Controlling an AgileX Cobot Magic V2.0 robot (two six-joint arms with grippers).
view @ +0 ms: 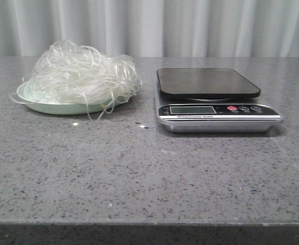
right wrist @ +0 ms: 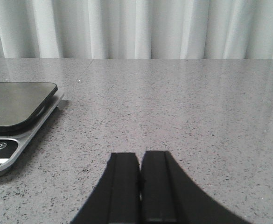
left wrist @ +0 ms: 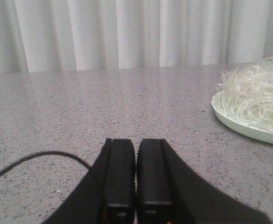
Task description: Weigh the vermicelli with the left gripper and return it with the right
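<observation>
The vermicelli (view: 83, 74), a bushy mass of thin whitish strands, lies piled on a pale green plate (view: 57, 106) at the left of the table. It also shows in the left wrist view (left wrist: 256, 91) on the plate (left wrist: 241, 125). A digital scale (view: 210, 99) with a dark weighing top stands to the right of the plate, its top bare. It shows partly in the right wrist view (right wrist: 15, 121). My left gripper (left wrist: 136, 142) is shut and empty, low over the table, apart from the plate. My right gripper (right wrist: 140, 156) is shut and empty, beside the scale. Neither gripper shows in the front view.
The grey speckled stone table (view: 149, 173) runs to a front edge near the camera. A white curtain (view: 154, 25) hangs behind it. A thin black cable (left wrist: 33, 158) lies by my left gripper. A few small crumbs (view: 139, 125) lie between plate and scale.
</observation>
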